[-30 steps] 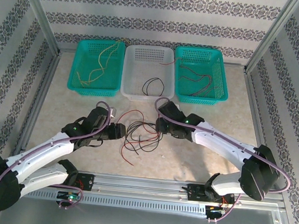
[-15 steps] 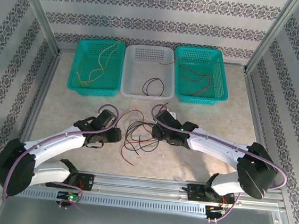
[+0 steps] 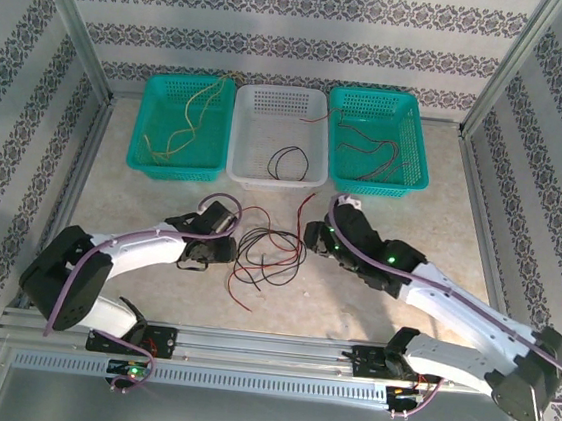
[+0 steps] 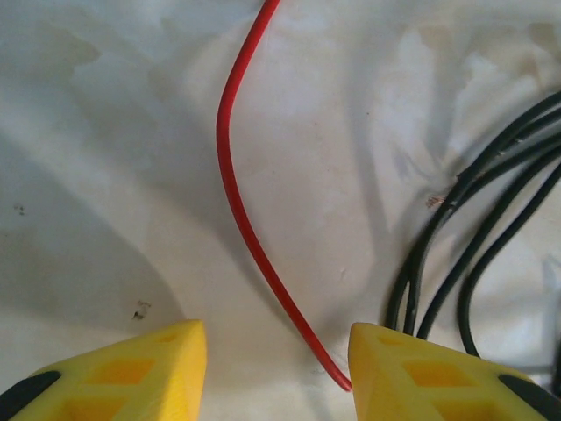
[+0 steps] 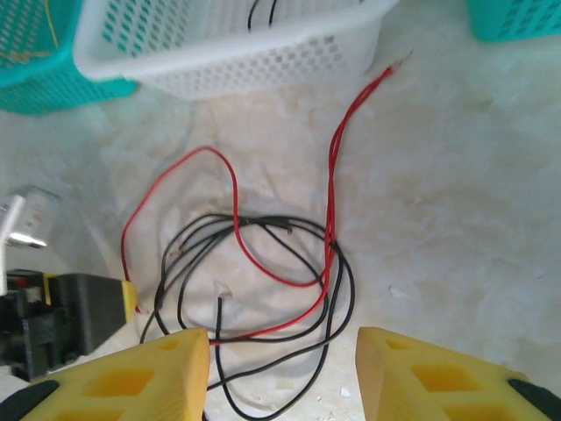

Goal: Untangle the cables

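Observation:
A tangle of black and red cables point(image 3: 268, 254) lies on the table between my grippers. My left gripper point(image 3: 226, 251) sits at its left edge, open. In the left wrist view a red cable point(image 4: 230, 175) runs down between the yellow fingers point(image 4: 131, 368) and ends beside the right one, with black cables point(image 4: 456, 263) to the right; nothing is clamped. My right gripper point(image 3: 310, 240) hovers at the tangle's right side, open. In the right wrist view the cables point(image 5: 263, 272) lie on the table ahead of the open right gripper point(image 5: 282, 368).
Three baskets stand in a row at the back: a teal one point(image 3: 169, 172) with yellow cables, a white one point(image 3: 274, 182) holding a black cable point(image 3: 288, 161), and a teal one point(image 3: 376, 188) with red cables. Metal frame posts flank the table.
The right arm has swung outward at the elbow. The right gripper has risen a little beside the tangle. The left gripper stays at its left edge.

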